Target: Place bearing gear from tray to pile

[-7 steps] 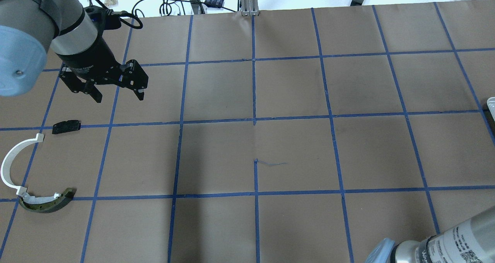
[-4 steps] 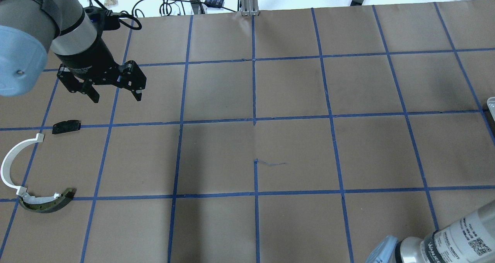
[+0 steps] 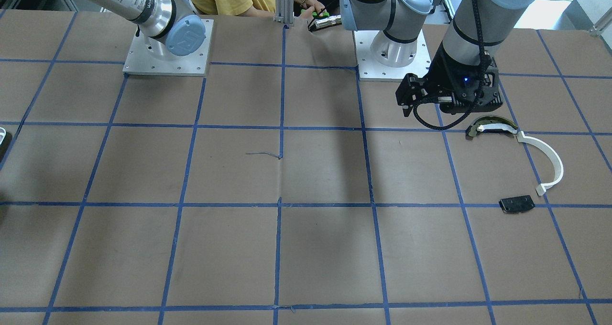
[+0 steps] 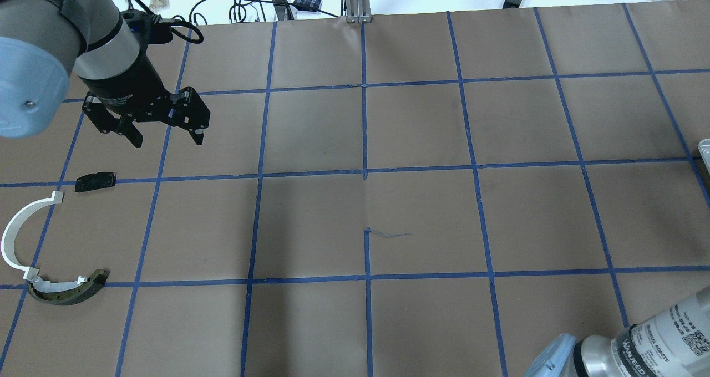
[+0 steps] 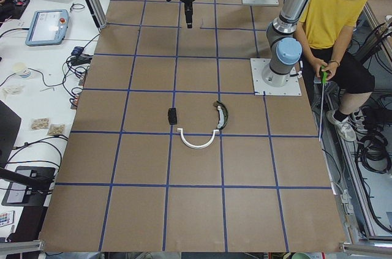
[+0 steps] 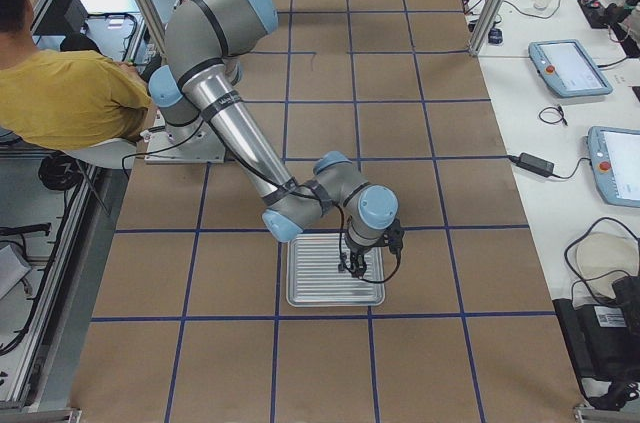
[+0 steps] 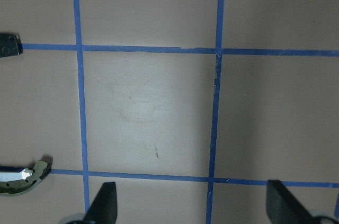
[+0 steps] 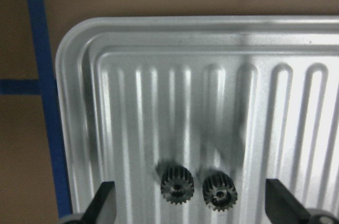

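Two small dark bearing gears (image 8: pixel 175 184) (image 8: pixel 219 192) lie side by side on the ribbed silver tray (image 8: pixel 79 75), close to its corner. My right gripper (image 8: pixel 190 205) hovers open just above them, one finger on each side, gripping nothing; the exterior right view shows that gripper (image 6: pixel 352 261) over the tray (image 6: pixel 310 293). The pile lies on the left: a white curved strip (image 4: pixel 16 227), an olive-edged curved piece (image 4: pixel 66 291) and a flat black plate (image 4: pixel 95 181). My left gripper (image 4: pixel 166 137) hangs open and empty, above the table beyond the pile.
Only a sliver of the tray (image 4: pixel 704 147) shows at the overhead view's right edge. A person in a yellow shirt (image 5: pixel 334 14) sits behind the robot bases. An aluminium post (image 4: pixel 355 0), cables and tablets (image 5: pixel 46 26) line the far table edge.
The right arm's forearm at the overhead view's bottom right has slid slightly right and up. The left gripper has barely moved and stays open. The pile has not moved.
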`<state>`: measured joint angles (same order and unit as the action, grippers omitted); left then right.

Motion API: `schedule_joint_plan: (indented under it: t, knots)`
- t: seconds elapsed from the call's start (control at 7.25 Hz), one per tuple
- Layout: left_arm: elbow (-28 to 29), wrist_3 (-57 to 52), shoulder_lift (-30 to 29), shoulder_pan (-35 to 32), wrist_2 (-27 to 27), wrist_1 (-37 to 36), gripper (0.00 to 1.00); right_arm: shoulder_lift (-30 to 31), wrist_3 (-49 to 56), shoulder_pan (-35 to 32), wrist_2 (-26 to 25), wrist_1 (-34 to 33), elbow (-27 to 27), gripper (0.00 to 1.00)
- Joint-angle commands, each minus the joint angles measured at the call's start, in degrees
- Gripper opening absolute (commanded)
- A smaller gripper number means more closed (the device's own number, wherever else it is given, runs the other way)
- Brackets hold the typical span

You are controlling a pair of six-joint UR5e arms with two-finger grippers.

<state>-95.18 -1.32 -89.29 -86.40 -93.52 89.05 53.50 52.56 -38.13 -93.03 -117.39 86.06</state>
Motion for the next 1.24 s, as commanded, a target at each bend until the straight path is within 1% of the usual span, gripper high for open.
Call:
schedule_joint_plan:
  t: [0.0, 0.14, 0.28, 0.41, 0.55, 0.69, 0.83, 0.97, 1.1]
  knots:
    - [0.0, 0.0, -0.01, 0.0, 0.1, -0.1, 1.0, -0.33, 6.09, 0.16, 0.91, -0.12, 0.34, 1.0]
    - [0.0, 0.0, -0.01, 0.0, 0.18, -0.1, 1.0, -0.42, 13.63, 0.16, 1.62, -0.29, 0.43, 1.0]
    - [0.0, 0.0, -0.01, 0.0, 0.1, -0.1, 1.0, -0.42, 18.58, 0.16, 1.62, -0.99, 0.08, 1.0]
    - [0.0, 0.0, -0.01, 0.0, 0.1, -0.01, 1.0, -0.59, 24.55, 0.16, 1.89, -3.52, 0.51, 1.0]
    - [0.0, 0.0, -0.01, 0.0, 0.1, -0.01, 1.0, -1.29, 29.48, 0.16, 1.98, -4.33, 0.51, 1.0]
    - [0.0, 0.0, -0.01, 0.0, 0.1, -0.1, 1.0, -1.99, 31.62, 0.16, 1.98, -5.21, 0.95, 1.0]
    - [0.0, 0.0, -0.01, 0.0, 0.01, -0.01, 1.0, -1.83, 31.72, 0.16, 2.15, -5.83, 1.91, 0.98]
    - [0.0, 0.0, -0.01, 0.0, -0.08, 0.07, 1.0, -1.65, 32.07, 0.16, 1.98, -5.74, 2.36, 0.85]
    - [0.0, 0.0, -0.01, 0.0, -0.08, 0.08, 1.0, -0.69, 32.51, 0.16, 1.45, -4.87, 2.19, 0.63]
